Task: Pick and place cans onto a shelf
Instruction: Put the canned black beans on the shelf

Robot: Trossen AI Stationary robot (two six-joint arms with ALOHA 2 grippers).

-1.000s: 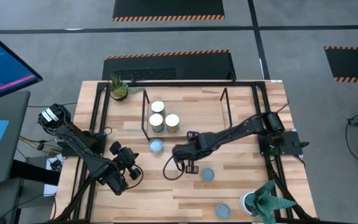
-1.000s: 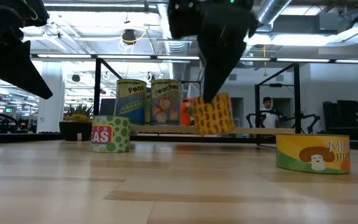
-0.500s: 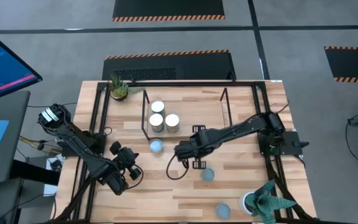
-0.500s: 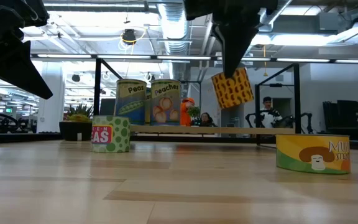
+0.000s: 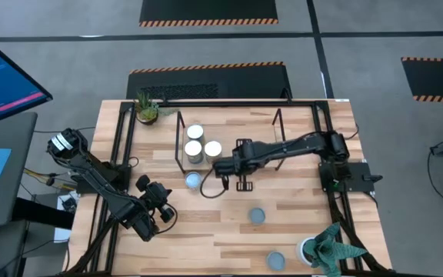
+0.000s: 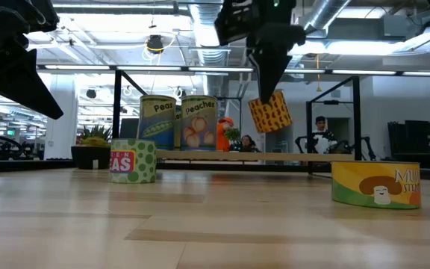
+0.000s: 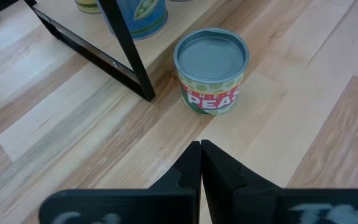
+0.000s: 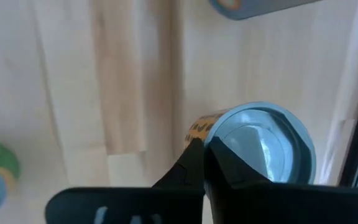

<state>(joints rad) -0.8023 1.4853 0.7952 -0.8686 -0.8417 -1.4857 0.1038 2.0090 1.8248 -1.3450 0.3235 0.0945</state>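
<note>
Above the shelf (image 5: 229, 142) front edge, right claw (image 6: 267, 88) clamped on a yellow can (image 6: 269, 112), held tilted and clear of the board. Best levelled before lowering, then set onto bare wood beside the three cans (image 5: 196, 142) already standing there. Open board toward the right end; black upright rod (image 6: 356, 123) and front rail to be cleared. Pea can (image 7: 211, 71) on the table just outside the frame. Left claw (image 7: 201, 163) pressed closed, empty, parked near the table's left front.
</note>
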